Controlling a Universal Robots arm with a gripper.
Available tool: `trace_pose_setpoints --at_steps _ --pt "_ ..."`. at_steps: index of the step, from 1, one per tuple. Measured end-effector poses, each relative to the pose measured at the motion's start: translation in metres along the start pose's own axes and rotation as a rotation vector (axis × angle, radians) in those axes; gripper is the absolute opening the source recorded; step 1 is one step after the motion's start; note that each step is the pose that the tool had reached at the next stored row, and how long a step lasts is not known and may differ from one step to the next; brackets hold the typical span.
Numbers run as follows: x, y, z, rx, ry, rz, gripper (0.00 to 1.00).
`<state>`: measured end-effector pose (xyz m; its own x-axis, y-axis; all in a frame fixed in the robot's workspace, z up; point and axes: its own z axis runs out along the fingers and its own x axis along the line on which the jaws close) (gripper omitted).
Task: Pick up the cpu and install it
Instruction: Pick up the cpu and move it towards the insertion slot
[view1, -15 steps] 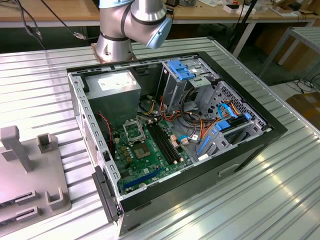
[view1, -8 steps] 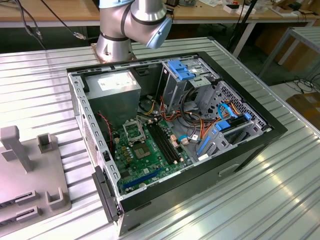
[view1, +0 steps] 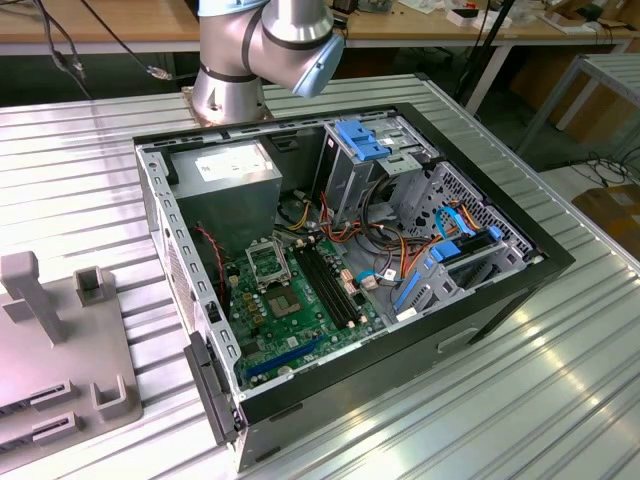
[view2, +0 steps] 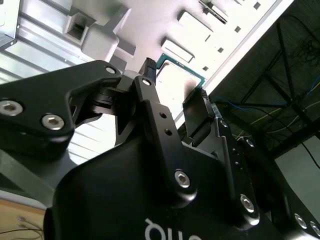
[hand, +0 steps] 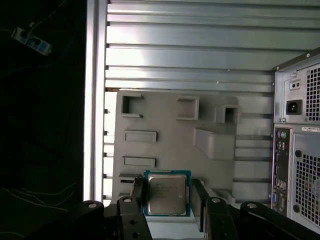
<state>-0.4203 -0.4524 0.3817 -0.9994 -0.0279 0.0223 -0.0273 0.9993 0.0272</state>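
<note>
Centre the tool (hand: 168, 190), closed on the cpu (hand: 166, 197) in the air above the grey holder tray (hand: 165, 135), and hold it level; probably wise to keep gripping evenly on opposite edges without tilting. Across the exterior view, left to right: that tray on the ribbed metal worktop (view1: 80, 180), open computer case (view1: 480, 320) with apparently empty socket (view1: 268, 262), wooden benches (view1: 100, 22) beyond.

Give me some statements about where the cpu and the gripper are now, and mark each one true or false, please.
1. The gripper is closed on the cpu, with one finger on each side. True.
2. The cpu is already inside the computer case. False: it is held above the grey holder.
3. The computer case is open and its motherboard shows. True.
4. The grey holder stands inside the case. False: it is on the table, beside the case.
</note>
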Motion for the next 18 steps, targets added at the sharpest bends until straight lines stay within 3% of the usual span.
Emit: trace_pose_setpoints --at_steps 18 --pt "-0.0126 -0.0004 -0.0003 0.0 0.0001 0.0 0.47"
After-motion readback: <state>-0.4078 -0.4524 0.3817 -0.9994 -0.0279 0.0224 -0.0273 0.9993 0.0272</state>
